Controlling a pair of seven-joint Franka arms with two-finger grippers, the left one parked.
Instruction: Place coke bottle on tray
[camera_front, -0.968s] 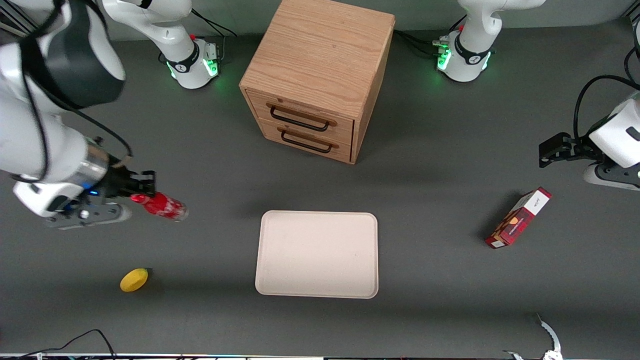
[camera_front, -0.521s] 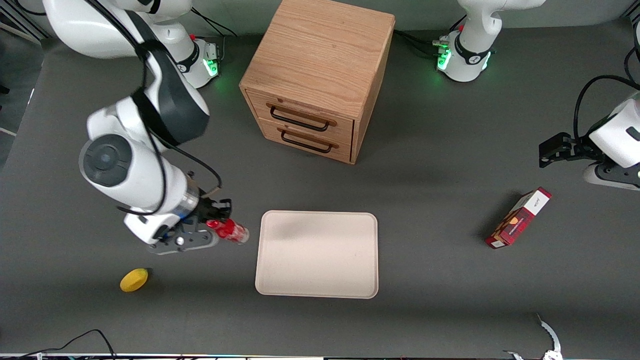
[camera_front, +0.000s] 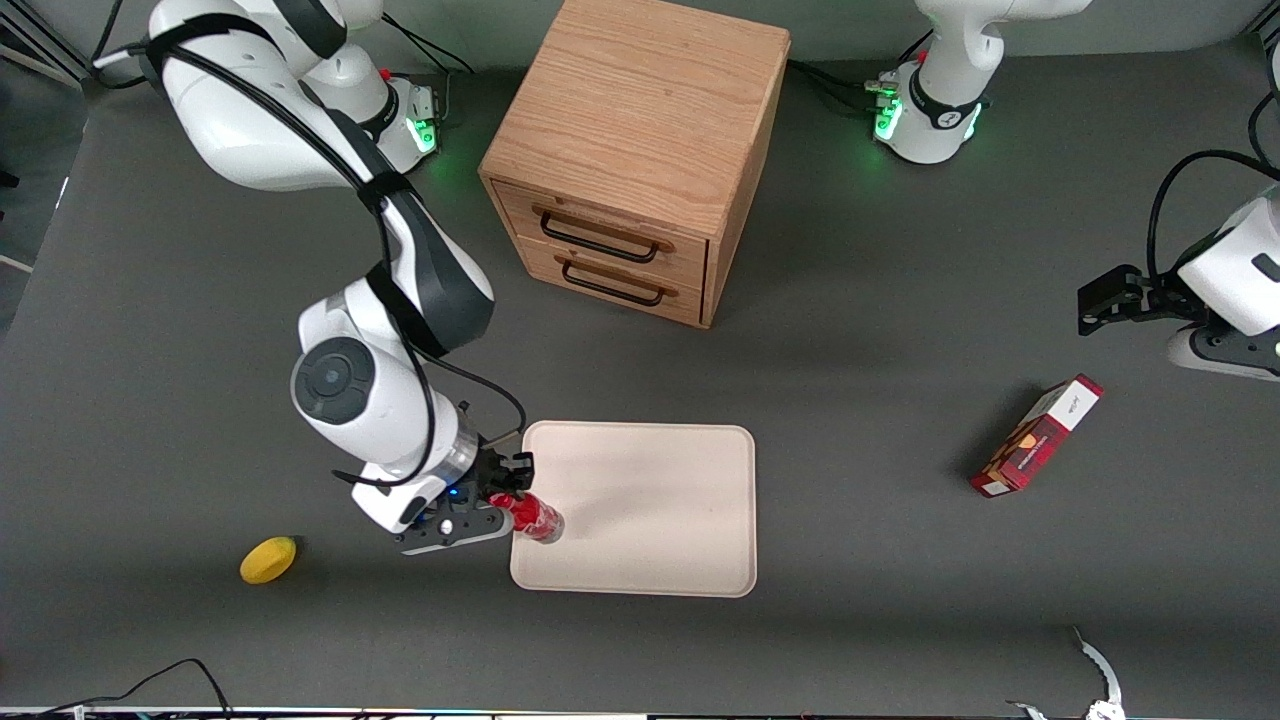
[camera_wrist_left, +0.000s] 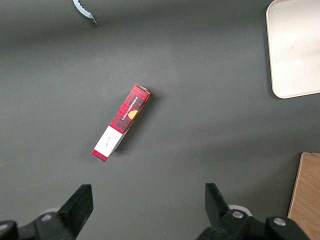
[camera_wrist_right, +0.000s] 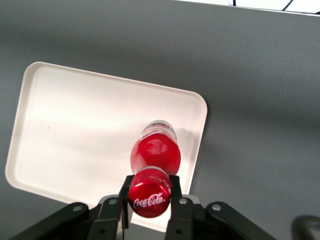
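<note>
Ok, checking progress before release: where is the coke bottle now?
The coke bottle is gripped at its neck by the gripper, over the tray's edge nearest the working arm's end, with the lemon farther toward that end.

The dark gray surface (camera_front: 850, 620) has a cream tray (camera_front: 650, 520) on it. A wooden drawer box (camera_front: 640, 150) sits farther from the front camera. A yellow lemon (camera_front: 268, 559) lies toward the working arm's end. A red box (camera_front: 1037, 437) lies toward the parked arm's end. The gripper (camera_front: 512, 497) hangs over the tray's edge, its fingers (camera_wrist_right: 175, 192) closed on the coke bottle (camera_front: 535, 518).
</note>
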